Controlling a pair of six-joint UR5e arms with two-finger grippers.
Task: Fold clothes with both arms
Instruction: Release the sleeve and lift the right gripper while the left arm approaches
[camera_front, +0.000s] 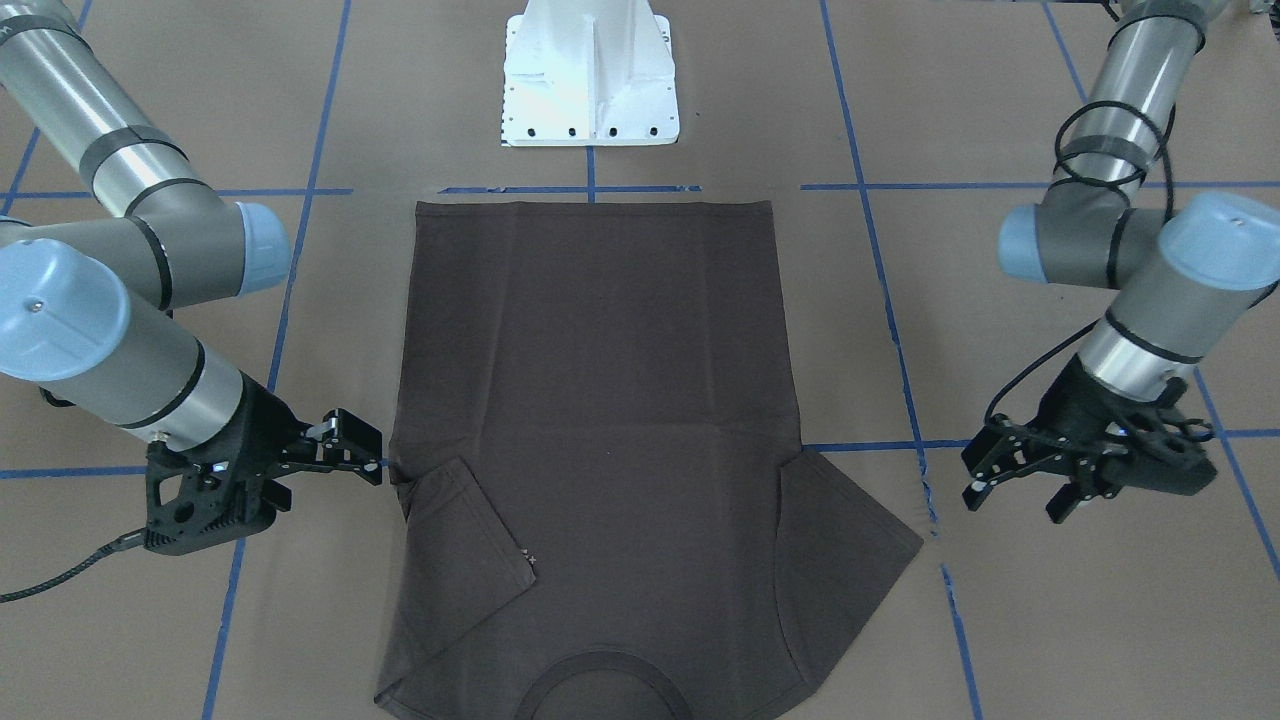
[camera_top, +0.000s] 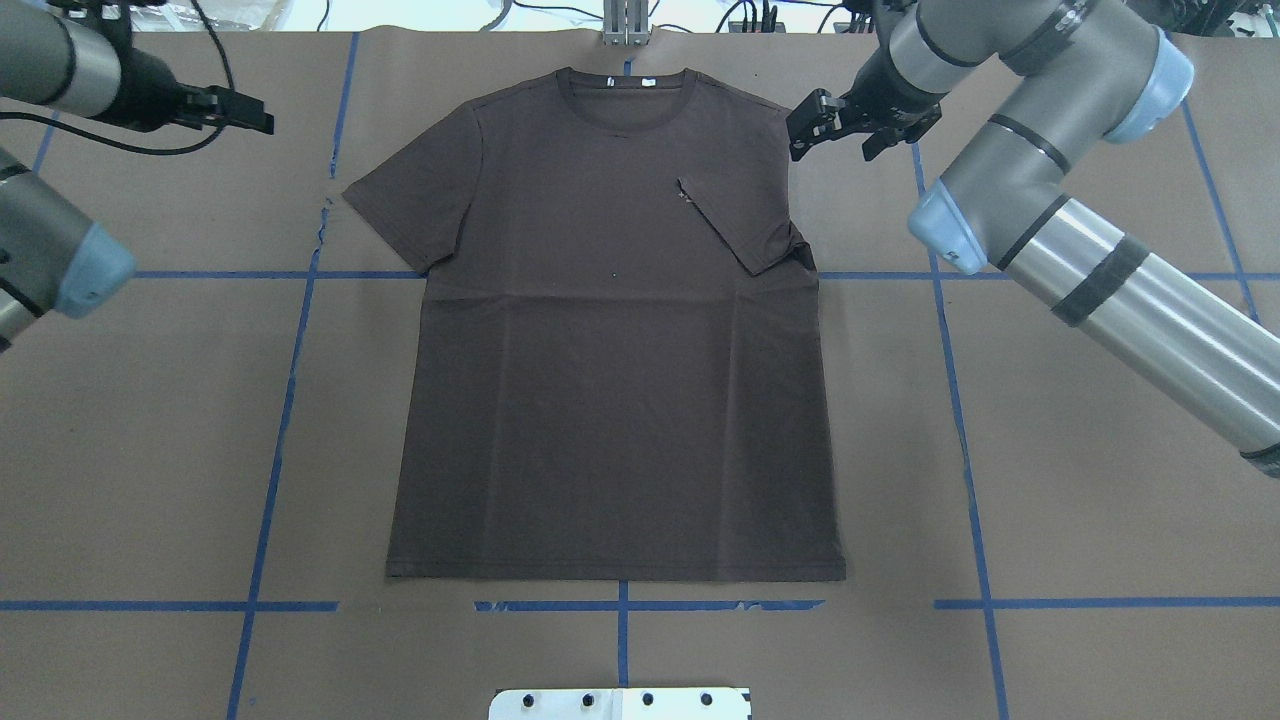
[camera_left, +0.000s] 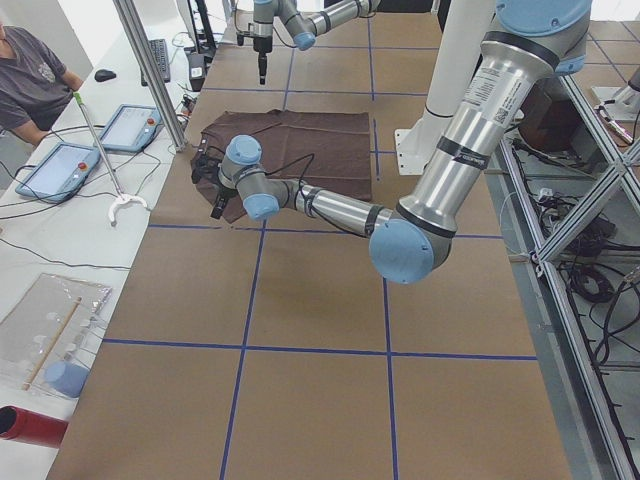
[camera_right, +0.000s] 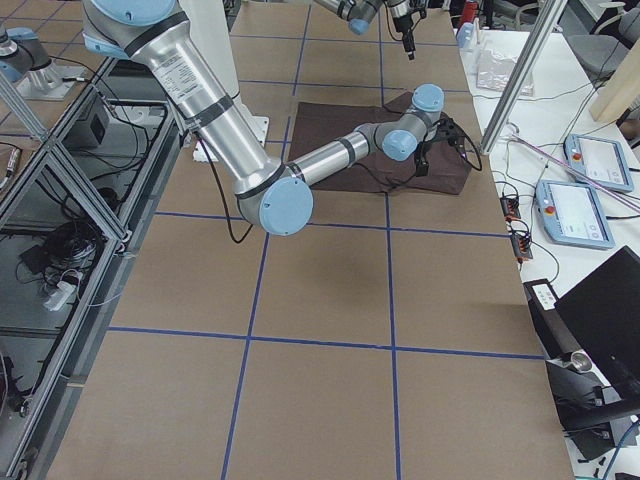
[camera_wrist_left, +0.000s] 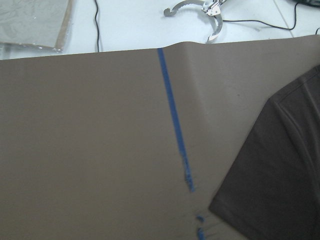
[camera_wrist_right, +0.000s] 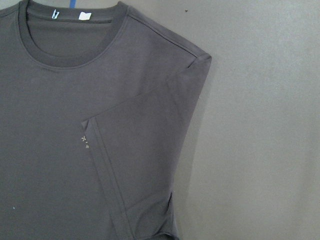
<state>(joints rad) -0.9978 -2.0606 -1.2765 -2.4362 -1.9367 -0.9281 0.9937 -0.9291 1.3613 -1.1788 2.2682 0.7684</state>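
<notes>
Right claw first: its black fingers are spread apart and grip nothing. It hangs just off the shoulder of the dark grey-brown short-sleeved cotton T-shirt, well above the cloth. The silver-grey tubular right arm with its light blue joint caps reaches out long and low from my right, wrist bent toward the shirt.

Left claw: also spread, also empty. It hovers well clear of the shirt's outspread sleeve, and the left arm is bent at the elbow with a black cable looped round it.

The shirt lies front up and flat on the brown paper-covered table, ribbed round collar on the far side, straight hem nearest the white metal pedestal. The sleeve on my right is folded in over the chest, a crisp stitched edge running diagonally. A small pale logo sits just beside that edge. The fabric is matte, with faint horizontal creases. Blue tape lines grid the paper.
</notes>
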